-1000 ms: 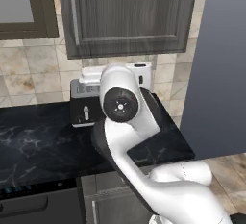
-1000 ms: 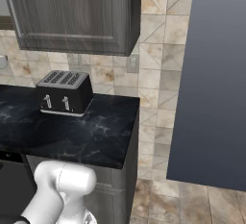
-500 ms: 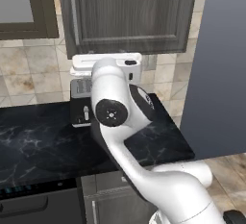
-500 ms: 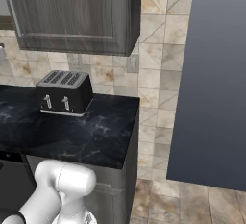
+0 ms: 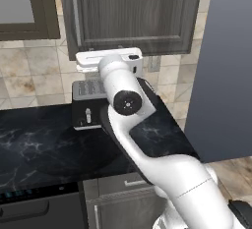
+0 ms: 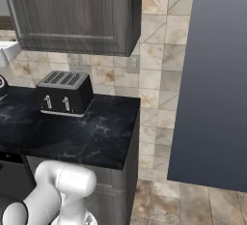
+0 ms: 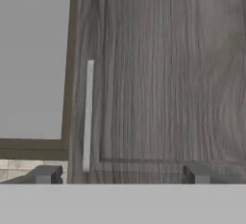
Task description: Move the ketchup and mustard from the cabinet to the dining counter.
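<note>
- We see the cabinet (image 5: 133, 14) on the wall above the worktop (image 5: 44, 144), door closed, wood grain dark grey-brown.
- Its handle (image 5: 75, 8), a long vertical silver bar, sits along the left edge of the door.
- In the hand view the handle (image 7: 87, 117) stands upright left of centre, and the door panel (image 7: 168, 74) spreads to its right.
- The gripper (image 7: 120, 175) is released: its two dark fingertips (image 7: 45, 174) stand far apart at the bottom of the hand view, one left of the handle's foot, one well to its right, nothing between them.
- Whether the fingertips touch the door we cannot tell.
- In the left base view the hand (image 5: 109, 58) is raised just under the cabinet's bottom edge, above the toaster (image 5: 89, 102).
- The toaster stands at the worktop's back edge, against the tiled wall (image 6: 154, 50).
- A window sits just beside the cabinet, to its left.
- The ketchup and the mustard are not visible to us; with the door closed we cannot tell where they sit.
- A tall grey-blue panel (image 6: 217, 79) stands at the worktop's right end.
</note>
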